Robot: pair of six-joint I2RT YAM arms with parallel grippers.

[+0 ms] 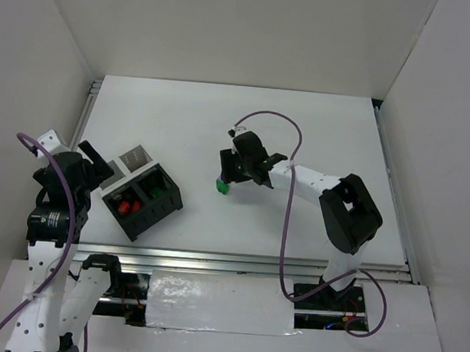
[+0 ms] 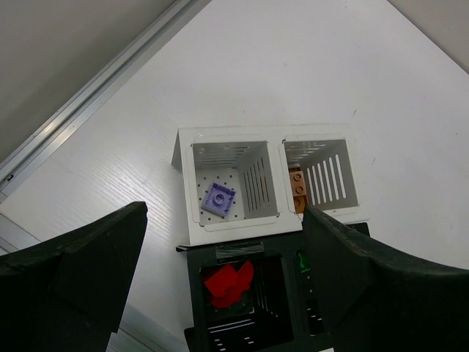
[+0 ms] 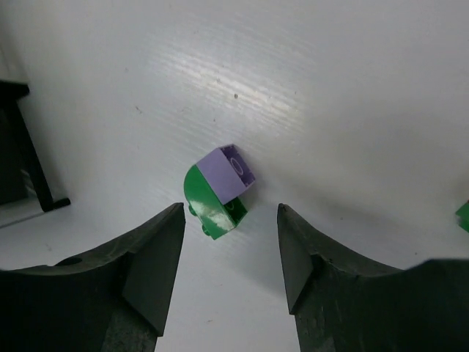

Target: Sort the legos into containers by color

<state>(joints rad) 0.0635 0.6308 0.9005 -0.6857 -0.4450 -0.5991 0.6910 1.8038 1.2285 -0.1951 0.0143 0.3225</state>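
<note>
A stacked brick, green below and pale lilac on top [image 3: 220,194], lies on the white table; it shows as a green spot in the top view [image 1: 222,186]. My right gripper [image 3: 231,214] [image 1: 226,178] is open, hovering with the brick just ahead of and between its fingertips, apart from both. The black box [image 1: 169,206] stands at the left, with red legos [image 1: 125,206] [image 2: 229,282] in one compartment and a green lego [image 1: 158,191] [image 2: 302,261] in the adjoining one. My left gripper [image 1: 98,162] [image 2: 227,275] is open and empty above the box.
Two pale grey squares [image 2: 189,220] adjoin the box's far edge; one shows a lilac brick [image 2: 220,199], the other an orange brick [image 2: 297,189]. A green scrap [image 3: 463,215] sits at the right wrist view's right edge. White walls enclose the table; a metal rail [image 1: 276,266] runs along the front.
</note>
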